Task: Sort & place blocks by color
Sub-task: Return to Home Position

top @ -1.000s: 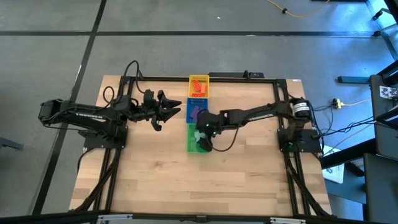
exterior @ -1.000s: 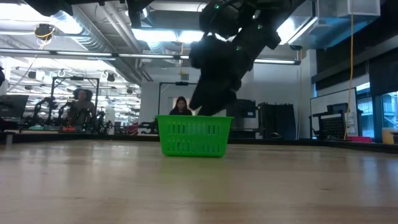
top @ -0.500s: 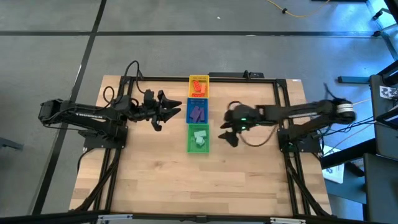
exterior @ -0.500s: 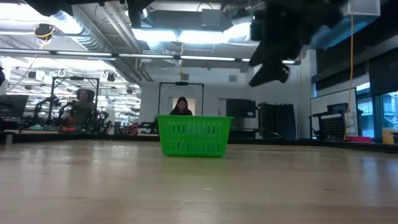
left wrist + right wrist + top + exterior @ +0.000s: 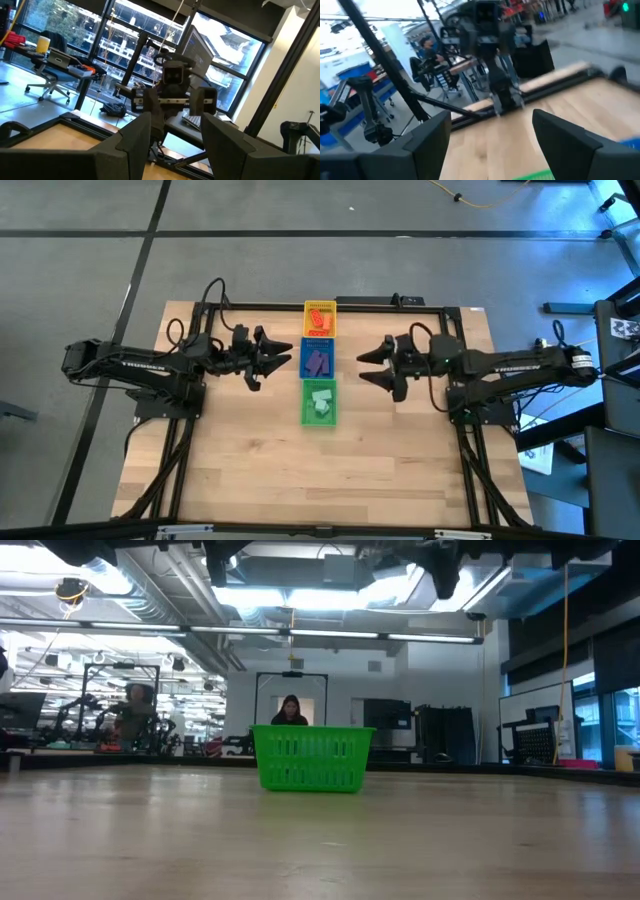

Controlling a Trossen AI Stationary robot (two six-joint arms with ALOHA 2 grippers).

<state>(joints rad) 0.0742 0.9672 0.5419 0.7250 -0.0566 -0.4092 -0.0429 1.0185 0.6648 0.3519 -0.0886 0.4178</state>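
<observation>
In the high view three trays stand in a column at the table's middle. The yellow tray (image 5: 320,308) holds orange-red blocks (image 5: 320,318). The blue tray (image 5: 318,344) holds purple blocks (image 5: 318,362). The green tray (image 5: 305,405) holds mint blocks (image 5: 321,404). My left gripper (image 5: 288,353) hovers open to the left of the blue tray, its fingers pointing right. My right gripper (image 5: 362,368) hovers open to the right of the blue tray, pointing left. Both hold nothing. Each wrist view shows open fingers (image 5: 175,150) (image 5: 492,145) with the other arm beyond.
The low view shows the green tray's slatted wall (image 5: 313,758) standing on the wooden table, hiding the trays behind it. Bare wood lies on the near half of the table (image 5: 320,480) and beside both arms. People sit in the room beyond the table.
My right gripper has drawn back from over the green tray, swinging toward the table's right edge and rising, then settled level beside the blue tray, pointing left. The mint blocks, hidden under it before, now show in the green tray.
</observation>
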